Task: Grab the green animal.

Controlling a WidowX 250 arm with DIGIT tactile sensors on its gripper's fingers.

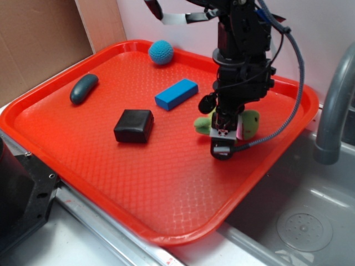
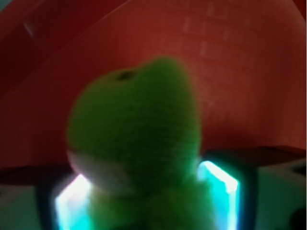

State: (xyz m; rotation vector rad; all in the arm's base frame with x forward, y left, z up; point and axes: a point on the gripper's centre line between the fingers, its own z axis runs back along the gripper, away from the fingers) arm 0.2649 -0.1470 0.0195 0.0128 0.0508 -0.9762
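Note:
The green animal (image 1: 253, 123) lies on the right side of the red tray (image 1: 72, 166); its fuzzy yellow-green body shows on both sides of my gripper (image 1: 224, 134), which comes down on it from above. In the wrist view the toy (image 2: 139, 124) fills the frame, blurred, with its green head up and a white mouth edge at lower left. My gripper (image 2: 146, 203) has it between the two pads (image 2: 223, 184), both pressed against its sides. The toy still rests on the tray.
On the tray are a blue block (image 1: 176, 93), a blue knitted ball (image 1: 161, 52), a dark teal oval (image 1: 84, 88) and a black box (image 1: 133, 126). A steel sink (image 1: 310, 221) and grey faucet (image 1: 333, 111) lie right of the tray. Cardboard (image 1: 39, 27) stands at back left.

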